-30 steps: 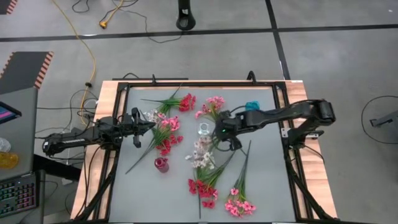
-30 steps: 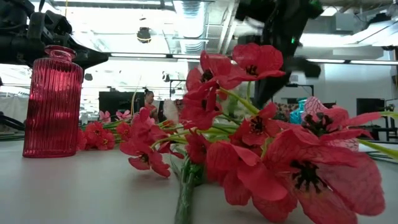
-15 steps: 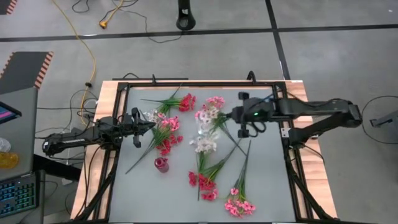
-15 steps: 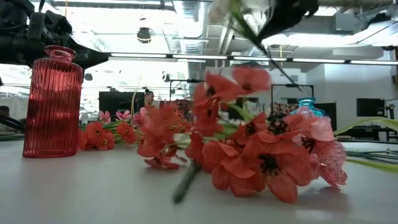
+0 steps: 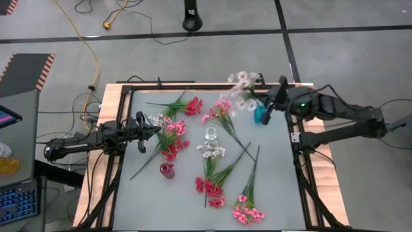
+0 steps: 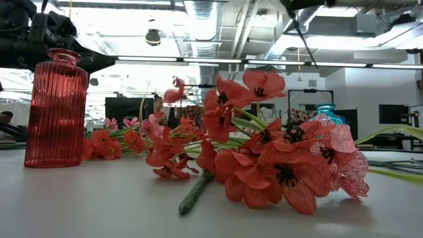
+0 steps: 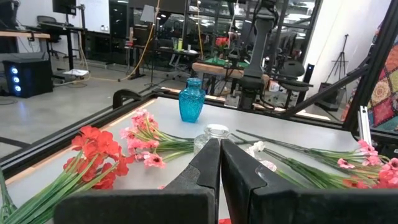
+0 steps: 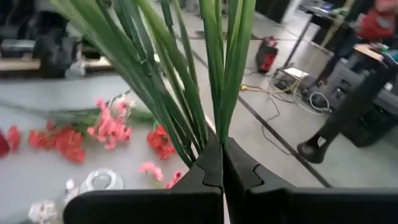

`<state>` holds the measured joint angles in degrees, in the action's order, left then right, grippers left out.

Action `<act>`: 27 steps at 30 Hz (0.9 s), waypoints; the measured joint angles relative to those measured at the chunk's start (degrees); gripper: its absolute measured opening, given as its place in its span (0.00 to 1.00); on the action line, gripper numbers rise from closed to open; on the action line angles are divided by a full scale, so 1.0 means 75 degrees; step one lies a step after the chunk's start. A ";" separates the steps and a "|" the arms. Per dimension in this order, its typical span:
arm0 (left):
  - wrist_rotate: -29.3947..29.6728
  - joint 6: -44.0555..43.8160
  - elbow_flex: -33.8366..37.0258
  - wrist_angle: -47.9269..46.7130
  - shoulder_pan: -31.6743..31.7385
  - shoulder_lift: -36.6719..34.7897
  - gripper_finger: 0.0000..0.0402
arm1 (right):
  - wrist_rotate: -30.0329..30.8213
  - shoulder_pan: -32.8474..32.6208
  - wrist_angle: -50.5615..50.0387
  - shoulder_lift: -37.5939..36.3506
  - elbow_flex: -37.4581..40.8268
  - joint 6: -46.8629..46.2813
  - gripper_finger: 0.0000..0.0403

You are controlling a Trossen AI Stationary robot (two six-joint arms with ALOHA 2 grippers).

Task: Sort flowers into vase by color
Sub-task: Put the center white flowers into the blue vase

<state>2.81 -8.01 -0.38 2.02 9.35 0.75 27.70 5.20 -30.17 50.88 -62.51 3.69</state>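
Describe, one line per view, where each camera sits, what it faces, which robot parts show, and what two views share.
High: overhead, looking down; both arms, right tool lifting a white sprig.
Low: table height, facing the room; red vase, red flowers, arms overhead.
Left wrist: past the shut left tool toward the blue vase.
Right wrist: past fingers clamping green stems.
Shared: the blue vase, in the high and left wrist views.
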 joint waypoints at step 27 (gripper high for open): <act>0.0000 0.0000 -0.0001 0.0000 0.0000 0.0000 0.00 | 0.0530 0.1347 0.2761 -0.1855 0.3571 -0.0090 0.05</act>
<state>2.81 -8.01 -0.38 2.02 9.35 0.75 31.68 15.30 -9.46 36.97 -35.73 3.02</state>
